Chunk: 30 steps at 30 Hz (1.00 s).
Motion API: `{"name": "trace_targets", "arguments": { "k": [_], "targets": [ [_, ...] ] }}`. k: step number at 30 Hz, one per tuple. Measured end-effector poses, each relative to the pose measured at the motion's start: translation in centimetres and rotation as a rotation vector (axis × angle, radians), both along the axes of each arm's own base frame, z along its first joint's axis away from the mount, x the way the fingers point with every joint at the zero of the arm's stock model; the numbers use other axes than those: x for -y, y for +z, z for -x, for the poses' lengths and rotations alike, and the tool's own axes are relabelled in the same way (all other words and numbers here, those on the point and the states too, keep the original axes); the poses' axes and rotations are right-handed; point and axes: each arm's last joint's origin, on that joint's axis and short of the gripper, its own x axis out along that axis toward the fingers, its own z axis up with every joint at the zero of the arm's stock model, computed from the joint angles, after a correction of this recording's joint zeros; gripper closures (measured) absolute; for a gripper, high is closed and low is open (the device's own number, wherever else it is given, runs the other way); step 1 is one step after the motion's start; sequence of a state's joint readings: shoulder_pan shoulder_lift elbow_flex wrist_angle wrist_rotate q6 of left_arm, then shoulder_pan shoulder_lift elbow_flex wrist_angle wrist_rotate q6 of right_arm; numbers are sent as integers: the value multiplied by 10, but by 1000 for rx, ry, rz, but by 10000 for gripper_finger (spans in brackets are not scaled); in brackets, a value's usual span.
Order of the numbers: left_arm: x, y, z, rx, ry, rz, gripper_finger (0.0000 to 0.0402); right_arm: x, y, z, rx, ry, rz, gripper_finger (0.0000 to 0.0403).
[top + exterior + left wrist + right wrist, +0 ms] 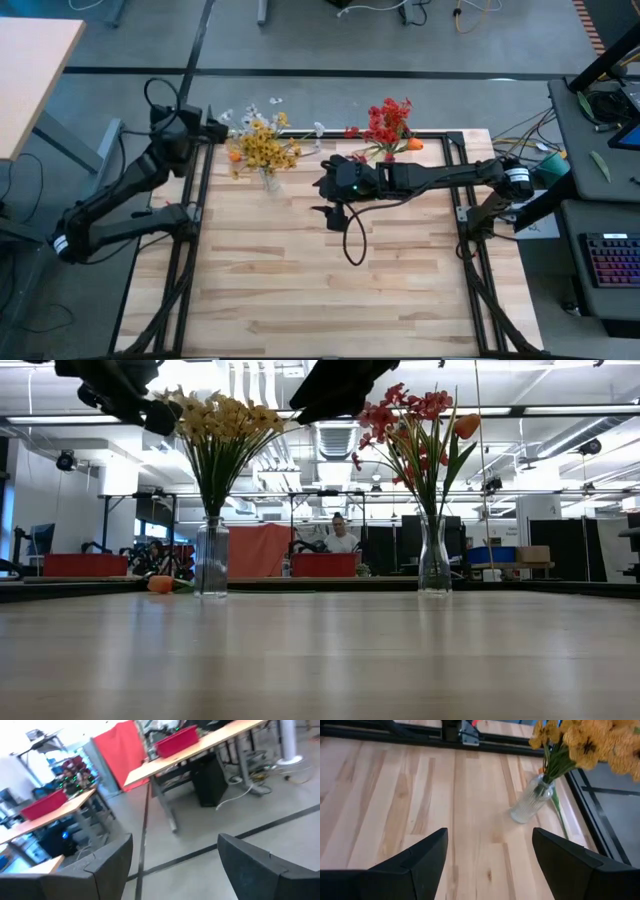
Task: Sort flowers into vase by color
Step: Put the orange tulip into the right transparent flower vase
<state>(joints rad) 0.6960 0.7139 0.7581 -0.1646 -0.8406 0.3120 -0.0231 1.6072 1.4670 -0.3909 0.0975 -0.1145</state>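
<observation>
Yellow flowers (263, 148) stand in a glass vase (270, 180) near the table's (400, 280) 11 o'clock edge, red flowers (388, 122) in a second vase (434, 555) at 1 o'clock. The right gripper (330, 200) hovers between the vases with fingers wide and empty. The left gripper (222, 130) hangs at 10 o'clock beside the yellow blooms, fingers apart, holding nothing.

No readable text, labels, brand marks or numbers anywhere, not on either vase, the arms or the room behind.

High view looks straight down on the tabletop (330, 270); low view looks level across it; both share the yellow-flower vase (211, 557).
</observation>
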Motion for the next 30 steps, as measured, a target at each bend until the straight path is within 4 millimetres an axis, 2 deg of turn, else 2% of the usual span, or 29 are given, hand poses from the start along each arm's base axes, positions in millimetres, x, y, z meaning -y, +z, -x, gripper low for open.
{"name": "trace_targets", "arguments": {
  "k": [5, 11, 14, 18, 26, 30],
  "targets": [
    [-6, 14, 6, -4, 58, 7, 128, -1, -2, 2, -27, -5, -9, 124],
    [-10, 48, 6, 19, 1, -25, 128, -1, -2, 2, -25, -9, -14, 126],
    [-11, 64, 6, -23, 9, 8, 128, -1, -2, 2, -29, -6, -11, 126],
    [-13, 74, 2, -90, 1, 100, 128, -1, -3, 3, -38, -4, -9, 124],
    [-29, 92, -14, -101, 24, 296, 136, -1, -3, 3, -41, 3, 1, 128],
    [-51, 99, -38, -149, -88, 355, 156, -1, -3, 3, -41, 2, 0, 129]
  ]
}}
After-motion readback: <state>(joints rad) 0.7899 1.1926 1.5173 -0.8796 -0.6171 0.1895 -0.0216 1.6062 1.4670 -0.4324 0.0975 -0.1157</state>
